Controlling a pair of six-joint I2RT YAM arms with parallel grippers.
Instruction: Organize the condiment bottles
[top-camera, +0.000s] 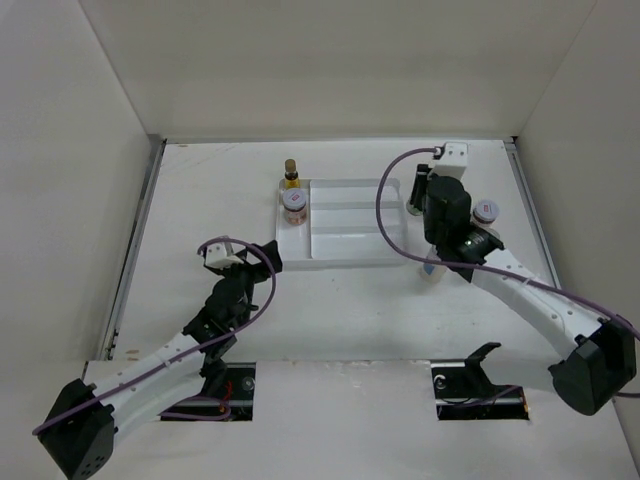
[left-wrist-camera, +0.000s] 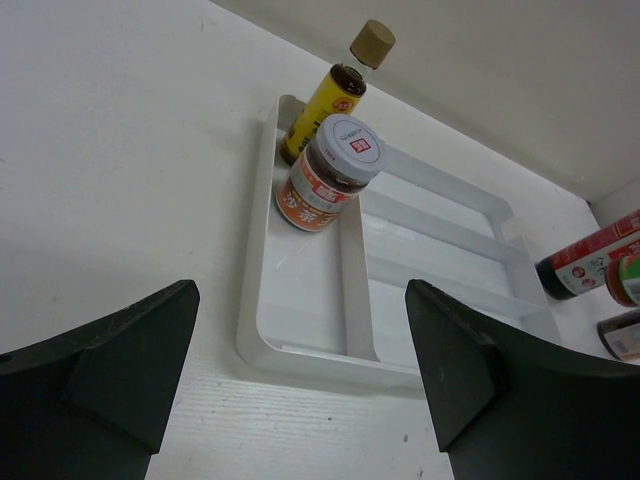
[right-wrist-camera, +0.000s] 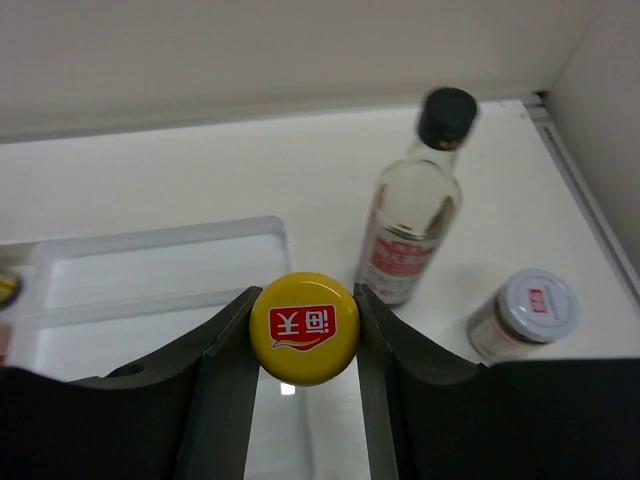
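My right gripper (right-wrist-camera: 304, 330) is shut on the yellow cap (right-wrist-camera: 304, 327) of a bottle whose body is hidden below it, just right of the white tray (right-wrist-camera: 150, 270). In the top view the right gripper (top-camera: 420, 200) covers that bottle. Beyond it stands the tall black-capped bottle (right-wrist-camera: 415, 215) with a red-white label, and a silver-lidded jar (right-wrist-camera: 525, 312) stands to the right. The small yellow bottle (top-camera: 291, 173) and another silver-lidded jar (top-camera: 294, 205) stand in the tray's left compartment (top-camera: 296, 240). My left gripper (top-camera: 262, 258) is open and empty, just off the tray's near left corner.
A third jar (top-camera: 430, 270) shows partly under my right arm. The white divided tray (left-wrist-camera: 300, 355) lies ahead of the left fingers (left-wrist-camera: 130, 370). White walls enclose the table at the back and on both sides.
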